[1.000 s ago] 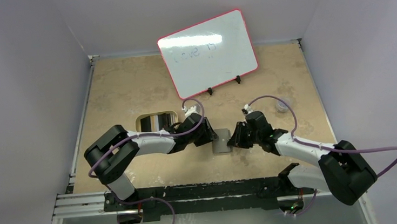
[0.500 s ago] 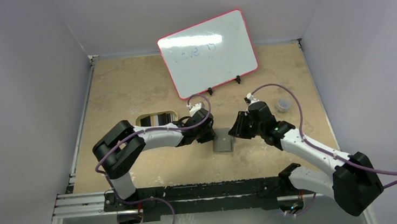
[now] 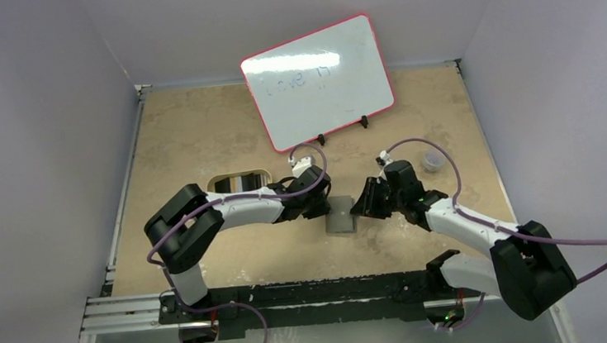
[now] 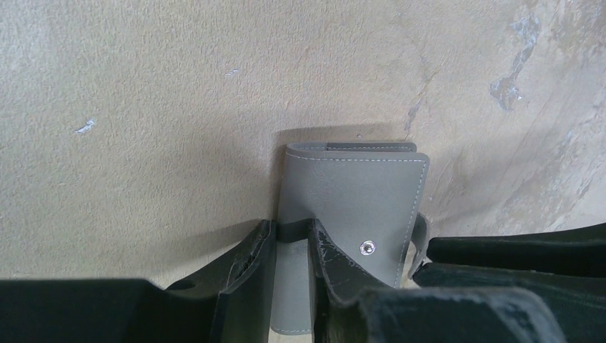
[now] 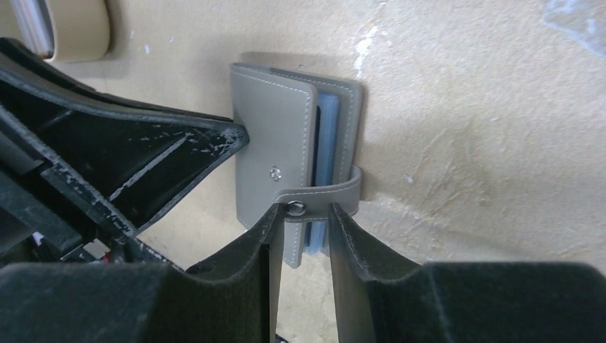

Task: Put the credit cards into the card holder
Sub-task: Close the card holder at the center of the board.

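Note:
The card holder [image 3: 341, 218] is a grey bifold wallet lying folded shut on the table between both grippers. My left gripper [image 3: 325, 206] has its jaws close together astride the wallet's left spine edge [image 4: 291, 239], tips pressed on it. My right gripper [image 3: 363, 208] is slightly open at the wallet's right side. Its fingertips [image 5: 270, 218] stand either side of the closing tab [image 5: 321, 194], which wraps over the cover. The tab's snap [image 5: 294, 208] sits below the cover's stud [image 5: 275, 171]. Blue-grey pockets [image 5: 329, 136] show between the covers. No loose credit cards show.
A gold tin [image 3: 239, 184] lies left of the left gripper, and its rim shows in the right wrist view [image 5: 71, 28]. A red-framed whiteboard [image 3: 317, 83] stands at the back. A small clear cup [image 3: 431, 161] sits right of the right gripper.
The right gripper rose away from the wallet's right edge, then came back down to it. The left arm's elbow shifted right while its gripper stayed at the wallet. The wallet has not moved.

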Motion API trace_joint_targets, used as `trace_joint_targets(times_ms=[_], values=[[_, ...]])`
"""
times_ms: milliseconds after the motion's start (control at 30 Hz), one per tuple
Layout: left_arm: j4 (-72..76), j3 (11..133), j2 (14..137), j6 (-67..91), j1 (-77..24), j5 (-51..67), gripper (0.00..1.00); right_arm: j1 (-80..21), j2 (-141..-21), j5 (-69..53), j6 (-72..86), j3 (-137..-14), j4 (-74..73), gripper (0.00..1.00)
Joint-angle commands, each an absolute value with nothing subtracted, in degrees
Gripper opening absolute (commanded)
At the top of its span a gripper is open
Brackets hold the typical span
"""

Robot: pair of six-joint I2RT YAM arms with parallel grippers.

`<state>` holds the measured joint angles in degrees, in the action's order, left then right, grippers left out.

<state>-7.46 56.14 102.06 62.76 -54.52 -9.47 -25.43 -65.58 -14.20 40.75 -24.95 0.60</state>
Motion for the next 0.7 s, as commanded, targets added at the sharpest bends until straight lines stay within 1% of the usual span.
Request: trace_joint_targets(times_ms=[0,333,667], values=[[-12.4,56.4,103.3,61.1,-54.9,-12.6,0.2,-25.2,-65.5,-19.4,42.2,-24.0,6.9,0.31],[-11.4,56.6,100.4,62.1,-55.1,-11.7,0.2,-25.1,-68.2,-20.7,43.2,-21.3,10.8,0.28],[-3.2,52.1,99.0,64.9,-55.1,-7.0,0.2,-25.1,-71.8,-19.9,41.4,-21.8,13.5,0.25]])
